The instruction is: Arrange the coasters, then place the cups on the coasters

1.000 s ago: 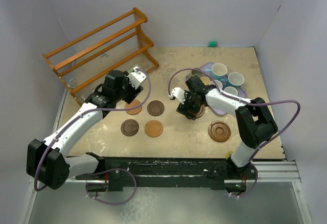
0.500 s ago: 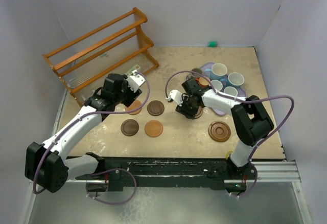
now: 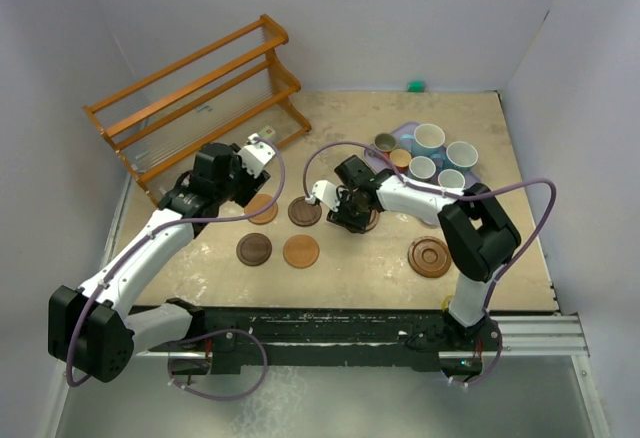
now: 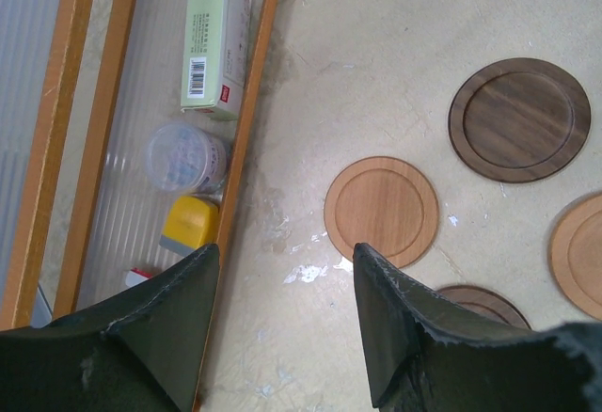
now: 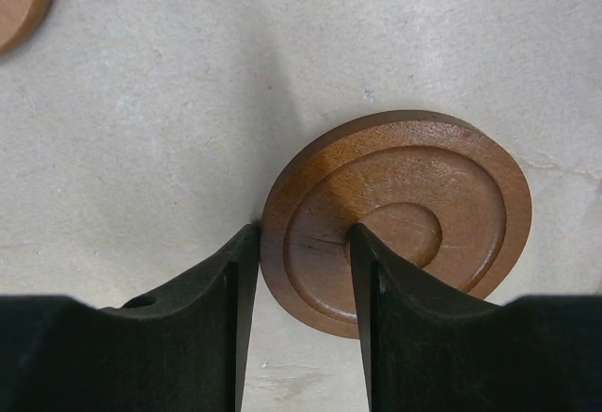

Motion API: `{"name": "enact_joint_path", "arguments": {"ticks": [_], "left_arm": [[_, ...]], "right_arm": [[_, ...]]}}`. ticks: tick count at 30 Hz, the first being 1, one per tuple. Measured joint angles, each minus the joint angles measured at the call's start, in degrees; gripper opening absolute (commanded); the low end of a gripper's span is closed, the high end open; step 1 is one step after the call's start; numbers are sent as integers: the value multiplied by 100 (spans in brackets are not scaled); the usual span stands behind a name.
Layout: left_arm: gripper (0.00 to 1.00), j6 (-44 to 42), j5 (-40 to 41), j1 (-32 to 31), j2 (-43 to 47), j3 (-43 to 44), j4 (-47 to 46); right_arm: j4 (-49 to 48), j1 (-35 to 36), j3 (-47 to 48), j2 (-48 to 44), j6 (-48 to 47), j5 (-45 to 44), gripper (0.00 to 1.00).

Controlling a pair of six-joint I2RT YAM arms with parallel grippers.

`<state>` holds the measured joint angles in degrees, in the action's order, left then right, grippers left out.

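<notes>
Beige tabletop (image 3: 360,268), centre: right gripper (image 5: 303,238) pinches rim of reddish-brown coaster (image 5: 423,214), probably stiff, light, thin; edge grip only.

The ringed coaster (image 5: 423,196) is reddish-brown, the rack (image 4: 243,149) orange.

The left arm (image 3: 150,248) reaches from the lower left of the overhead frame up towards centre-left, wrist bent downward. The left gripper (image 4: 287,254) hangs with its two dark fingers (image 4: 169,327) parted and nothing between them. The right arm (image 3: 410,194) rises from the lower right, folds at the elbow and stretches leftward to mid-frame. There the right gripper (image 5: 306,235) points straight down, jaws pinching the rim of a reddish-brown grooved round wooden coaster (image 5: 423,196).
</notes>
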<state>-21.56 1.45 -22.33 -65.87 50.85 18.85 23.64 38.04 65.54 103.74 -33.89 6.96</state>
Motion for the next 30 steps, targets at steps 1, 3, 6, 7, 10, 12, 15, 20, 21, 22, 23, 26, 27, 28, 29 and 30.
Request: {"name": "enact_joint_path", "arguments": {"ticks": [1,3,6,7,10,12,15,20,21,22,23,26,27,28,29,30], "left_arm": [[57,2,-11,9,2,0,0],[56,2,-20,22,2,0,0],[56,2,-52,46,15,0,0],[57,2,-59,50,20,0,0],[57,2,-70,61,24,-2,0],[57,4,-79,63,26,-2,0],[58,7,-83,63,31,-7,0],[62,9,-98,83,63,-11,0],[63,11,-101,85,72,-11,0],[64,11,-101,92,85,-13,0],[65,11,-101,94,98,-13,0],[67,13,-103,94,140,-15,-2],[67,15,-103,94,151,-15,-2],[67,15,-105,94,160,-15,-2],[67,15,-105,94,166,-15,-4],[67,15,-105,94,170,-15,-9]], "right_arm": [[15,15,59,48,2,4,45],[39,20,138,103,13,9,47],[55,22,168,122,17,17,55],[81,20,173,120,15,26,58],[210,22,168,50,15,57,63],[297,20,127,-122,2,50,66],[409,17,9,-616,-9,46,70],[540,-105,-354,-1567,-90,48,71],[612,-164,-455,-1725,-131,50,72],[693,-260,-564,-1867,-179,52,72],[761,-376,-673,-1989,-227,55,72],[1003,-883,-1091,-2371,-444,76,73],[1093,-1027,-1202,-2476,-516,74,73],[1191,-1239,-1362,-2629,-636,66,74],[1279,-1373,-1458,-2736,-717,52,74],[1349,-1530,-1567,-2857,-826,42,74]]}}
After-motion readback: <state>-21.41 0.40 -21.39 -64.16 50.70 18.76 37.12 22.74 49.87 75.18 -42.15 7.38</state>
